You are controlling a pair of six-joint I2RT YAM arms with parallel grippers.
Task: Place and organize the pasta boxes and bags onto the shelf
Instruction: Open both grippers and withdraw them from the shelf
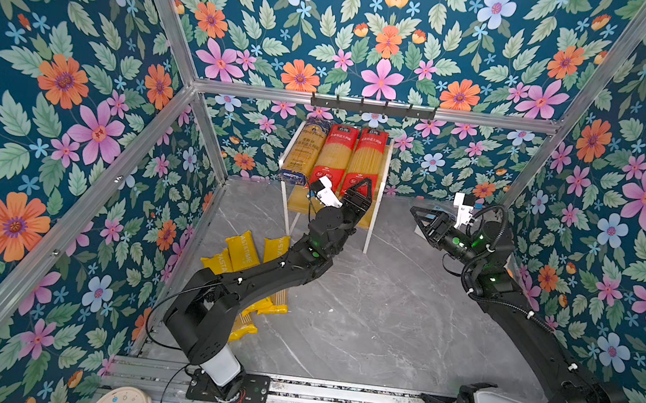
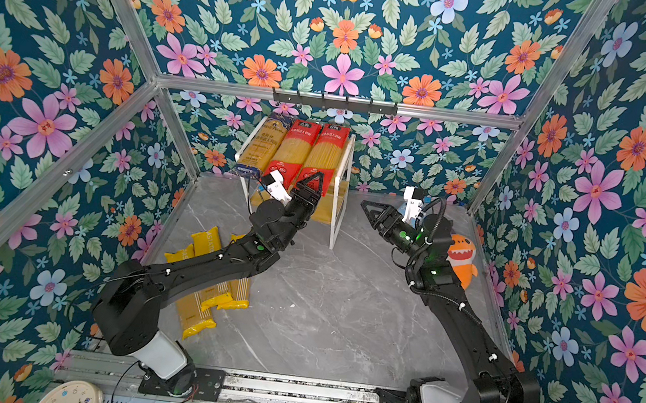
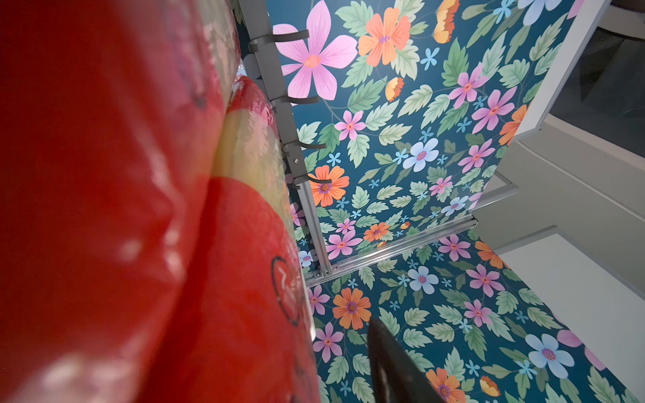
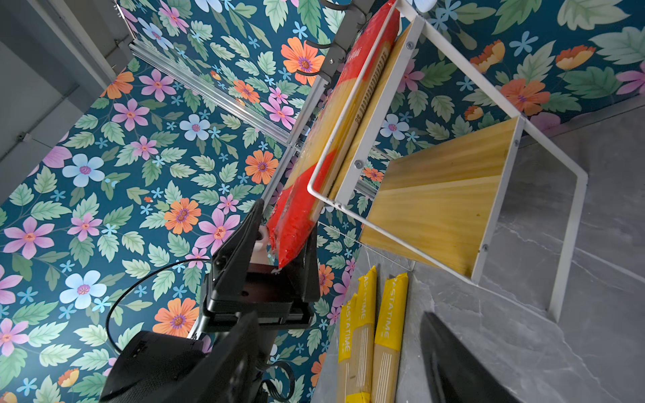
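The left arm (image 1: 262, 273) and right arm (image 1: 546, 347) are matte black with white base sleeves; green lights dot their joints. The left tool (image 1: 354, 185) and right tool (image 1: 415, 212) are black triangular frames.

Glossy plastic red pasta pack (image 3: 104, 209), smooth wooden shelf boards (image 4: 439, 206), white metal frame (image 4: 569, 251), polished marble-look tabletop (image 1: 361, 320)

Navy pack (image 1: 302, 150), red packs (image 1: 335, 154) on shelf (image 1: 368, 237) top; yellow packs (image 1: 242, 249) lie apart.
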